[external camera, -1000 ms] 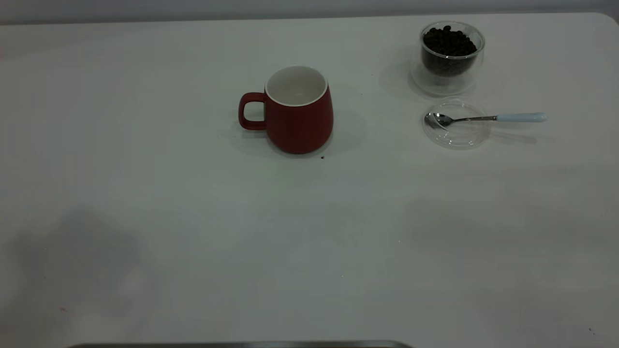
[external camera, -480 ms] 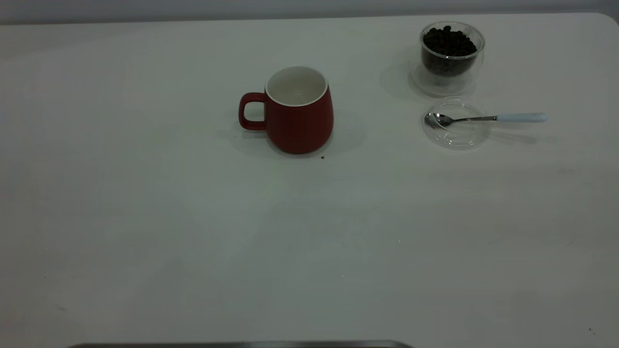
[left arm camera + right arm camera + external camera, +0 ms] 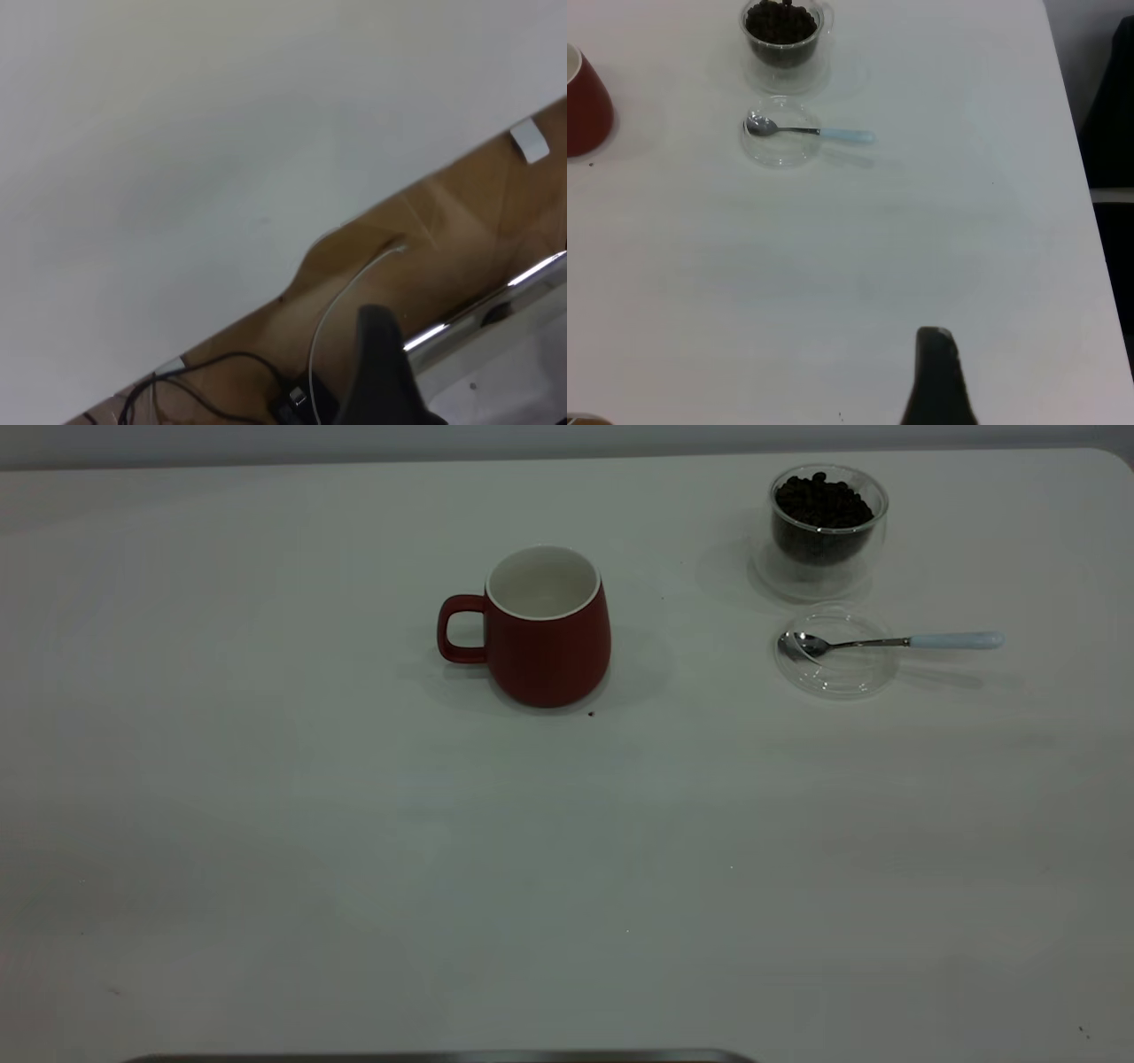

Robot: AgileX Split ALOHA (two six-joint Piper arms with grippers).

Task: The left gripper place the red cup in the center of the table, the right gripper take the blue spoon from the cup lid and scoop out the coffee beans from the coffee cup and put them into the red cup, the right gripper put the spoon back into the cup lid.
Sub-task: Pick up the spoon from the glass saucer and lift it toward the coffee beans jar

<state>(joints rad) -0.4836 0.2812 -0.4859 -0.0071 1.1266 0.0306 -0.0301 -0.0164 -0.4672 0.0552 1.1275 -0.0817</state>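
1. The red cup stood upright near the middle of the table, handle side-on, white inside showing empty. I judged the left arm's placing step done; no beans had gone in.
2. The right claw showed only one dark finger at the edge of its wrist view, well short of the spoon. Whether it was spread or closed I could not tell.
3. Ahead of that claw, the spoon lay with its shiny metal bowl in the clear, shallow lid. Its pale blue handle stuck out past the rim, probably left so for an easy pinch.
4. Just beyond the lid sat the rounded double-walled glass cup, heaped with dark beans.
5. The left claw hung off the table edge, over cables and a brown floor, holding nothing visible; its spread could not be told either.
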